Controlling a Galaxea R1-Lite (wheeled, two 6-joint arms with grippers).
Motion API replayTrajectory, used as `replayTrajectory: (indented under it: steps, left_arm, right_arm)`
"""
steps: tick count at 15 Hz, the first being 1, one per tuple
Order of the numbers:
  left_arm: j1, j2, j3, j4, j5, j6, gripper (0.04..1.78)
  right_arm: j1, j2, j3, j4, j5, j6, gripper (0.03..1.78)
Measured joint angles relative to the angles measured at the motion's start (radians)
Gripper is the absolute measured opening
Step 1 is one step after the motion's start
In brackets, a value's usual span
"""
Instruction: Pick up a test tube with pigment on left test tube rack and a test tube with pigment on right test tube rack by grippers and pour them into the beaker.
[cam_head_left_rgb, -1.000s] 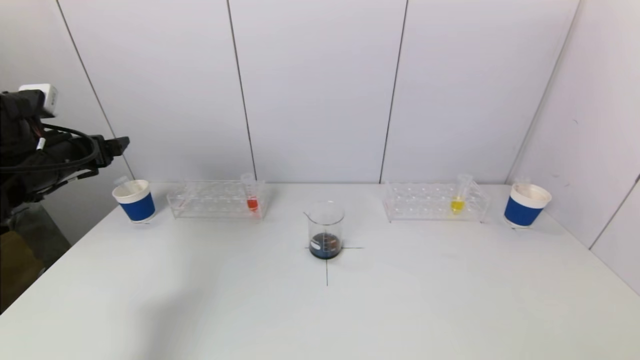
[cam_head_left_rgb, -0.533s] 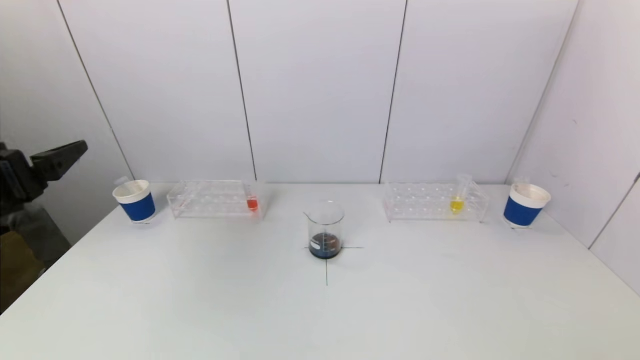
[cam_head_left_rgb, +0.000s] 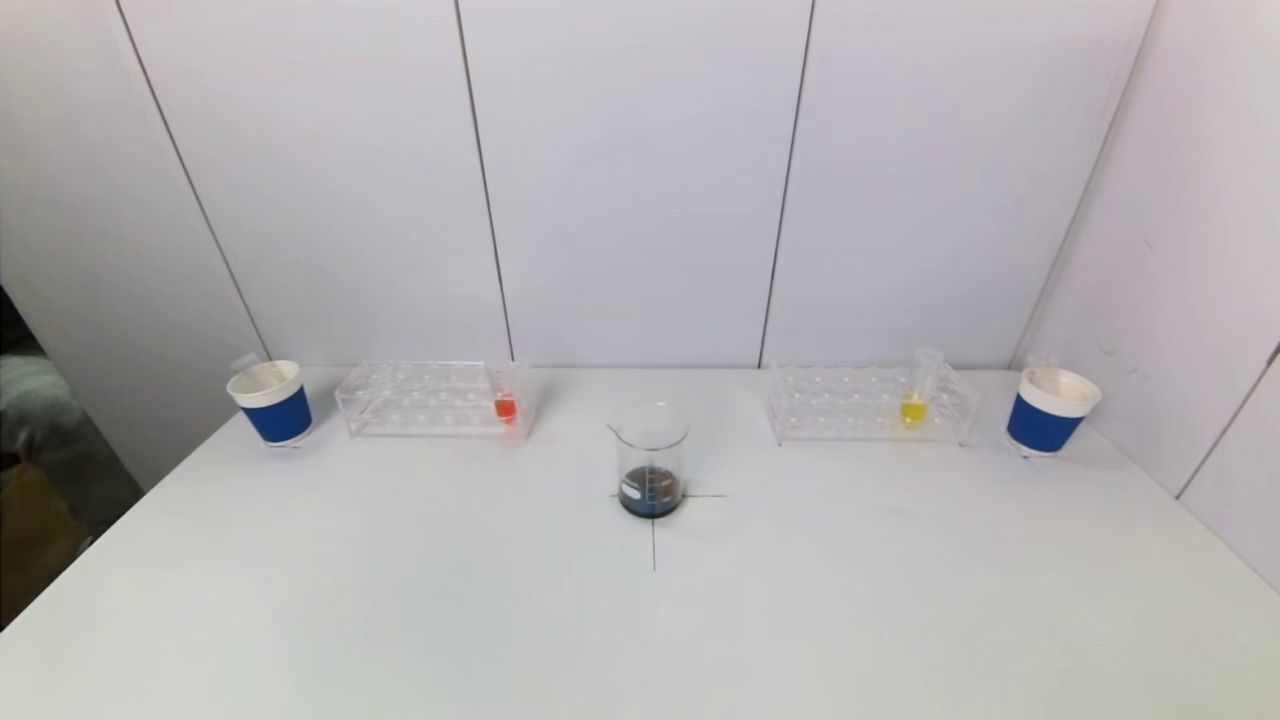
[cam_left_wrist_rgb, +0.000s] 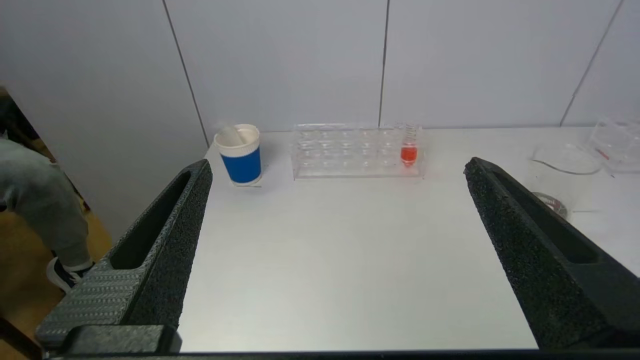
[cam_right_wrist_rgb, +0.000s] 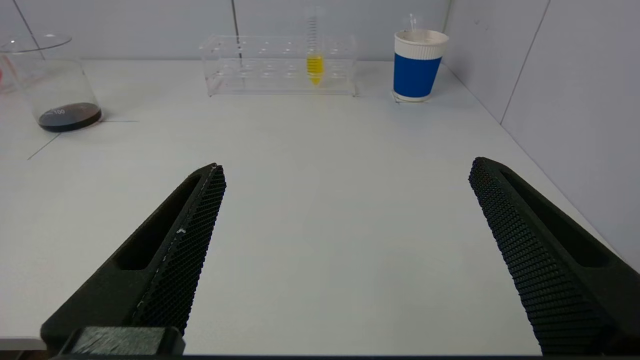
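Note:
A test tube with red pigment (cam_head_left_rgb: 505, 398) (cam_left_wrist_rgb: 409, 150) stands at the right end of the clear left rack (cam_head_left_rgb: 420, 400) (cam_left_wrist_rgb: 345, 152). A test tube with yellow pigment (cam_head_left_rgb: 914, 400) (cam_right_wrist_rgb: 314, 62) stands in the clear right rack (cam_head_left_rgb: 850, 405) (cam_right_wrist_rgb: 265, 65). The glass beaker (cam_head_left_rgb: 652, 460) (cam_right_wrist_rgb: 55, 85) holds dark liquid at the table's centre cross. Neither arm shows in the head view. My left gripper (cam_left_wrist_rgb: 337, 167) is open and empty, back from the left rack. My right gripper (cam_right_wrist_rgb: 347, 167) is open and empty, back from the right rack.
A blue paper cup (cam_head_left_rgb: 270, 402) (cam_left_wrist_rgb: 241, 155) holding a clear tube stands left of the left rack. Another blue cup (cam_head_left_rgb: 1048, 410) (cam_right_wrist_rgb: 417, 65) stands right of the right rack. Walls close the table at the back and right. A person's leg (cam_left_wrist_rgb: 45, 210) shows off the table's left edge.
My left arm, seen at the head view's left edge a second ago, has drawn back out of that view. Nothing on the table has moved.

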Motion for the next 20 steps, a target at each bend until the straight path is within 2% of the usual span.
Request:
replayTrajectory:
  steps: [2, 9, 13, 20]
  left_arm:
    - [-0.011, -0.125, 0.073, 0.065, 0.016, 0.016, 1.76]
    - [-0.019, -0.438, 0.307, 0.17, 0.021, 0.026, 1.76]
    - [-0.018, -0.497, 0.41, 0.175, 0.046, 0.024, 1.76]
    - [-0.018, -0.508, 0.466, 0.16, -0.024, 0.024, 1.76]
  right_arm:
    - [0.0, 0.0, 0.0, 0.0, 0.0, 0.0, 1.77]
    - [0.0, 0.0, 0.0, 0.0, 0.0, 0.0, 1.77]
    - [-0.001, 0.0, 0.0, 0.0, 0.0, 0.0, 1.77]
    - [0.0, 0.0, 0.0, 0.0, 0.0, 0.0, 1.77]
